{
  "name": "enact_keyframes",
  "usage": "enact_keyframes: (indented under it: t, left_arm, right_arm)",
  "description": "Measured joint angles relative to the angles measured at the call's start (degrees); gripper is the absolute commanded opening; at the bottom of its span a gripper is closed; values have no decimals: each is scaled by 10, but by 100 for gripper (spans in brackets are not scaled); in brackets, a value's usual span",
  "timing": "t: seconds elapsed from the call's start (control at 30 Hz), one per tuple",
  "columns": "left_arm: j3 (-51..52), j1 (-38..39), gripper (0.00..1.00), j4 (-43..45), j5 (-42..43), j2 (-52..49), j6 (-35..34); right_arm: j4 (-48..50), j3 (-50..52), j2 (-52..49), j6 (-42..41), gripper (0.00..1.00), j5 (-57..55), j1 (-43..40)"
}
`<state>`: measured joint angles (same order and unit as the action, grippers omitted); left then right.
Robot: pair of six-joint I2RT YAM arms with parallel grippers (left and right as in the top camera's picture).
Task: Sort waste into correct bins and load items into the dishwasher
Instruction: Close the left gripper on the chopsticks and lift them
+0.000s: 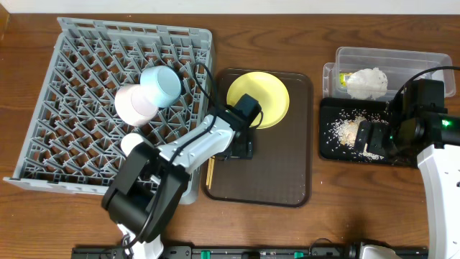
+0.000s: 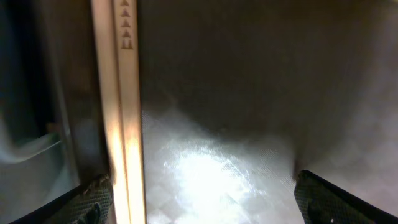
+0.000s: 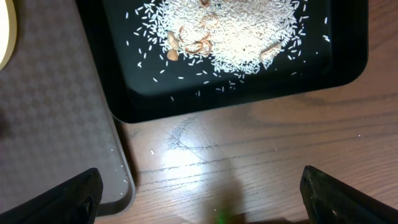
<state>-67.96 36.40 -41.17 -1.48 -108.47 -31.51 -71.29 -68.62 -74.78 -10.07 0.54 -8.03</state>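
Note:
My left gripper (image 1: pixel 238 151) hangs low and open over the brown serving tray (image 1: pixel 287 180). In the left wrist view the pale wooden chopsticks (image 2: pixel 118 93) run lengthwise just inside its left finger (image 2: pixel 92 200), and nothing is gripped. A short end of the chopsticks (image 1: pixel 210 174) shows below the arm. The pale-yellow plate (image 1: pixel 260 99) lies at the tray's far end. A light-blue bowl (image 1: pixel 161 85) and a pinkish bowl (image 1: pixel 134 103) sit in the grey dish rack (image 1: pixel 79 108). My right gripper (image 1: pixel 368 138) is open and empty by the black tray (image 3: pixel 149 93) that holds the rice crumbs (image 3: pixel 230 31).
The clear tub (image 1: pixel 413 61) behind the black tray holds the white napkin (image 1: pixel 367 81) and a green-yellow wrapper (image 1: pixel 346 78). In the right wrist view, bare wood table (image 3: pixel 249 168) lies between the black tray and the brown tray's corner (image 3: pixel 56 124).

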Motion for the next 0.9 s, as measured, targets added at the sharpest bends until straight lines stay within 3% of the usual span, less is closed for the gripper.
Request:
enact_keyframes:
  t: [0.9]
  left_arm:
    - [0,10,93,8,0,24,0]
  right_arm:
    - [-1,0,0,0,99,0,0]
